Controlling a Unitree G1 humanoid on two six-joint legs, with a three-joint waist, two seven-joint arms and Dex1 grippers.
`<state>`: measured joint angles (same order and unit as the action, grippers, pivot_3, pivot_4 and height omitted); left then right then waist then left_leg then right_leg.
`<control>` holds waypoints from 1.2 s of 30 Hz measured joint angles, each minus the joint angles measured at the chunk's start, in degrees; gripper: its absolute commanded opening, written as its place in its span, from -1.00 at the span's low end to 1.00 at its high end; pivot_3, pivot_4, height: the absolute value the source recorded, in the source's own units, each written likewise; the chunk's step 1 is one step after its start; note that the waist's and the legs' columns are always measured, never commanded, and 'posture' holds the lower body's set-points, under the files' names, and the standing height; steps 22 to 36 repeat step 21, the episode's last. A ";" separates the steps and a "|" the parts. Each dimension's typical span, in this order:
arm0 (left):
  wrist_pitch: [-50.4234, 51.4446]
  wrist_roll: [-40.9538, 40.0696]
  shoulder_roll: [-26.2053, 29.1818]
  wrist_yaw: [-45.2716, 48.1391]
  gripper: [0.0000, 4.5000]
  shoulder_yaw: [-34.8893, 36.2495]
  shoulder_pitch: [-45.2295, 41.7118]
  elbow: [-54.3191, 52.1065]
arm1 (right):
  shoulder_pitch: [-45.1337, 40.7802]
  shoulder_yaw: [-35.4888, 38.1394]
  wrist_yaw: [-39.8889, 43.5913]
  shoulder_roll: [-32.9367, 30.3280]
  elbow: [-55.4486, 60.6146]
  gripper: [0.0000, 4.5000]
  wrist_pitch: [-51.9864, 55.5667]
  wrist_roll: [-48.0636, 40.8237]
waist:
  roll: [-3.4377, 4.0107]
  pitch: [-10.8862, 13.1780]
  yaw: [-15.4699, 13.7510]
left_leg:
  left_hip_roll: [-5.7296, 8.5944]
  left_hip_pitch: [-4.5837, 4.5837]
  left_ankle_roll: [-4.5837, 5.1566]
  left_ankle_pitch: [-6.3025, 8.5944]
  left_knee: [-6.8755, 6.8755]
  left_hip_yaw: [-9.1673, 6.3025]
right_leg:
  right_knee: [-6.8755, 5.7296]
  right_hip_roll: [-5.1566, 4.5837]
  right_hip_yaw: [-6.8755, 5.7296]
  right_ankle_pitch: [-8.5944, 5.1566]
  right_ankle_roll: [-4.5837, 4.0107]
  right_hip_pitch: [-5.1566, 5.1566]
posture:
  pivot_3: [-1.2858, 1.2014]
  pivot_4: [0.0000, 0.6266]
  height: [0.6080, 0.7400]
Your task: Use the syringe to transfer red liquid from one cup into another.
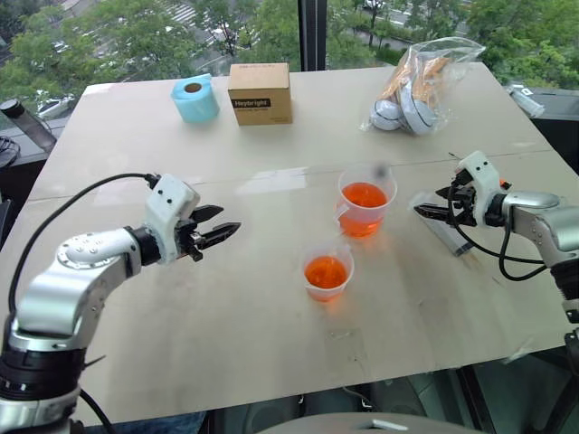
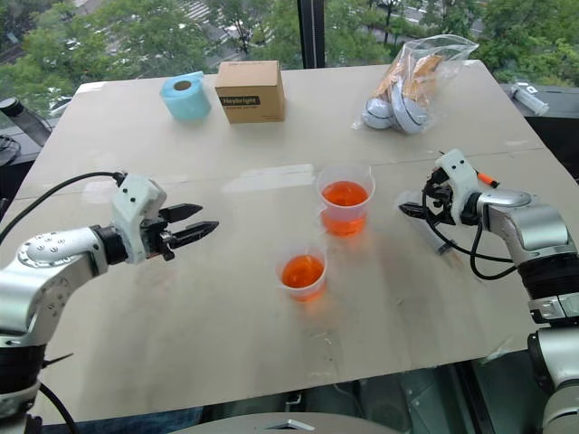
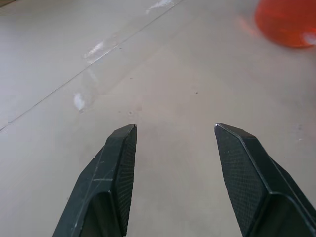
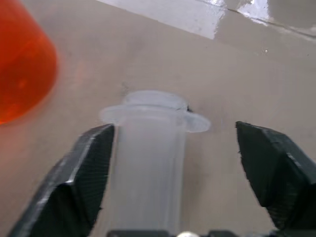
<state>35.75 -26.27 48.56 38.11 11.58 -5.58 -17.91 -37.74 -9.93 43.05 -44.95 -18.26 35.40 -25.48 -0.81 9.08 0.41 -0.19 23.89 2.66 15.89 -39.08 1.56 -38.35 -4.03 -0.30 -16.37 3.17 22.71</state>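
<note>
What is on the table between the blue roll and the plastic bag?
A brown cardboard box stands between the blue roll and the plastic bag, seen in both eye views.

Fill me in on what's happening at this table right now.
A two-armed robot is working with a syringe and two clear cups of red liquid. The right end effector is open, with the syringe barrel lying between its fingers on the table, just right of the larger cup. The left end effector is open and empty, above bare table to the left. The smaller cup stands nearer the robot, also holding red liquid.
</note>
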 measured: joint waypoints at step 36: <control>-11.48 2.66 -14.39 1.14 0.12 8.13 40.57 -16.94 | 46.73 33.96 27.76 -4.10 10.39 0.98 -26.91 -4.51 | 0.42 -0.27 -0.99 | -0.06 -1.20 0.46 0.31 0.25 -0.12 | 0.52 -0.19 -0.13 -0.14 -0.32 -1.37 | 0.03 -0.52 1.00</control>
